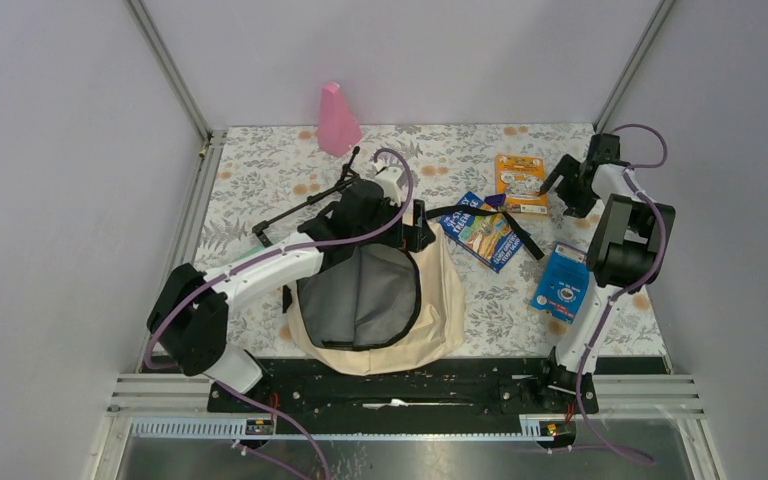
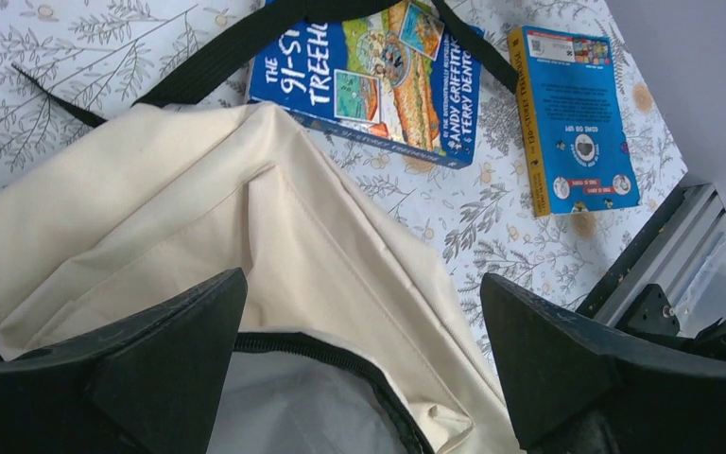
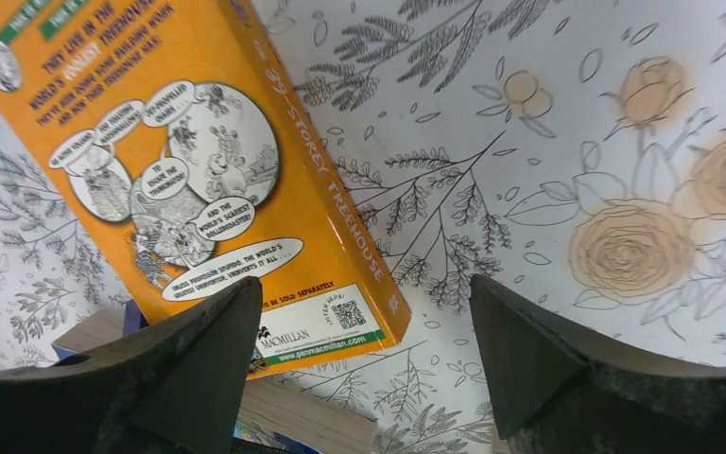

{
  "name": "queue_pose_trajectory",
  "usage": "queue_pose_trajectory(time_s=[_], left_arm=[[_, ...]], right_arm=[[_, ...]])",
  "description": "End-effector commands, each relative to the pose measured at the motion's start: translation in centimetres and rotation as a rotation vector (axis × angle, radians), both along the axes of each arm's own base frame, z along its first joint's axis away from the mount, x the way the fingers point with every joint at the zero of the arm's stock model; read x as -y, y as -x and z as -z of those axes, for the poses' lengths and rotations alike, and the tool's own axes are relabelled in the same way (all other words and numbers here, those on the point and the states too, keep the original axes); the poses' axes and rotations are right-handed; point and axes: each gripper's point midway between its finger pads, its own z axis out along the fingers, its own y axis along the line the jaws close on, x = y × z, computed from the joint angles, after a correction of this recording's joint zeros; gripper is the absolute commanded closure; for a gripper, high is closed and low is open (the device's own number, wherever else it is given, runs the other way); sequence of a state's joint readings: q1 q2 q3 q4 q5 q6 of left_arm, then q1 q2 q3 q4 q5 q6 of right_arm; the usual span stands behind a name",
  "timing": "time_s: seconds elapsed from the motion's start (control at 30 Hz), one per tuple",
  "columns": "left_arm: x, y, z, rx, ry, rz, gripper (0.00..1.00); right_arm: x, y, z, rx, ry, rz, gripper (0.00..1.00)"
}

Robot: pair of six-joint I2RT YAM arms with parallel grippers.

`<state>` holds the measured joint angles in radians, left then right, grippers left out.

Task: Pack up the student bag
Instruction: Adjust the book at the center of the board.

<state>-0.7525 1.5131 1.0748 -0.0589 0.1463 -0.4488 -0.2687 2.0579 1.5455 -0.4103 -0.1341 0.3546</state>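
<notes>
Top external: one student bag (image 1: 445,305), three books (image 1: 487,232), one pink object (image 1: 338,120); left fingers (image 2: 151,378), right fingers (image 3: 180,378) spread.

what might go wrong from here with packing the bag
The black strap lies across the blue book; lifting that book may snag it and drag the student bag.
The orange book lies flat under the open right gripper; a pinch on its edge may slip.
The open left gripper holds nothing, so the bag's mouth may sag shut.

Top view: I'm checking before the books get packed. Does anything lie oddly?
Yes. The black strap of the backpack lies across the blue Treehouse book, so lifting that book might snag it.
</notes>
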Motion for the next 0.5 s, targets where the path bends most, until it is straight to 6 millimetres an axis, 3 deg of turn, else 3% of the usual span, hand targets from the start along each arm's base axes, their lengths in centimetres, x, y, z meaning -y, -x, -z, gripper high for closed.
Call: queue_pose_trajectory(time_s=[0.0, 0.2, 0.47], left_arm=[[1.4, -1.0, -3.2, 0.069, 0.059, 0.029, 0.01], [1.4, -1.3, -2.3, 0.048, 0.055, 0.022, 0.01], [2.6, -4.5, -3.5, 0.051, 0.097, 0.014, 0.01]], right_arm=[[-2.3, -0.5, -0.1, -0.019, -0.101, -0.077, 0.17], [-5.6, -0.5, 1.0, -0.046, -0.24, -0.194, 0.27], [-10.1, 3.1, -0.1, -0.067, -0.273, -0.345, 0.37]])
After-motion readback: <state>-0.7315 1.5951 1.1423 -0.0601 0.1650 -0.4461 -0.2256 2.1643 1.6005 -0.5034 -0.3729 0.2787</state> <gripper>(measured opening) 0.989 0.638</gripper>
